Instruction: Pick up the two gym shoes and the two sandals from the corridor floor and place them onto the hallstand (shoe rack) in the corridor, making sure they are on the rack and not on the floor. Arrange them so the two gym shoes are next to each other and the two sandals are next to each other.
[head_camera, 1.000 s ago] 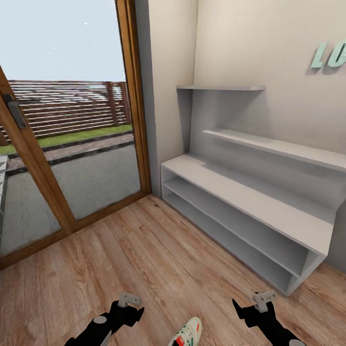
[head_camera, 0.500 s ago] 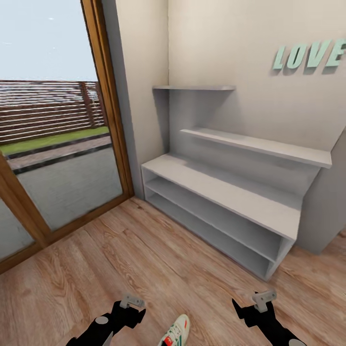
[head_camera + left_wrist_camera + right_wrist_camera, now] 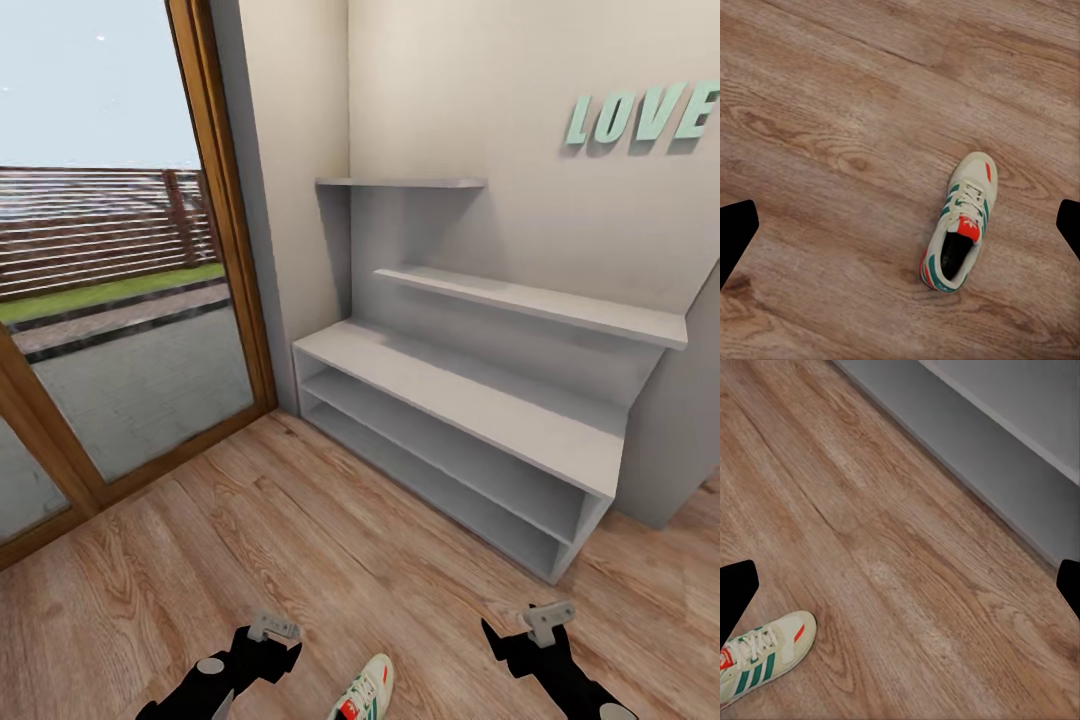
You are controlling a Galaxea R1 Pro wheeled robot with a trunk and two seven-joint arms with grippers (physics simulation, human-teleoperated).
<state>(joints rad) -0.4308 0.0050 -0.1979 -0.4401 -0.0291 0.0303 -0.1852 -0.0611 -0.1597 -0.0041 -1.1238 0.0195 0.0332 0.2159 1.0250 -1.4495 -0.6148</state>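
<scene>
Gym shoe (image 3: 365, 690) unmoved on corridor floor (image 3: 300, 540); both end effectors remain apart, empty.

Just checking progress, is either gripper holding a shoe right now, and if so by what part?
Nothing is held. Both the left gripper and right gripper are open above the floor; the gym shoe lies untouched between them.

We see the gym shoe (image 3: 366, 690) cut by the head view's lower edge, heel out of frame; in the right wrist view its heel is likewise cropped. Both arms run off that edge. The "LOVE" lettering (image 3: 640, 112) is clipped at the right.
</scene>
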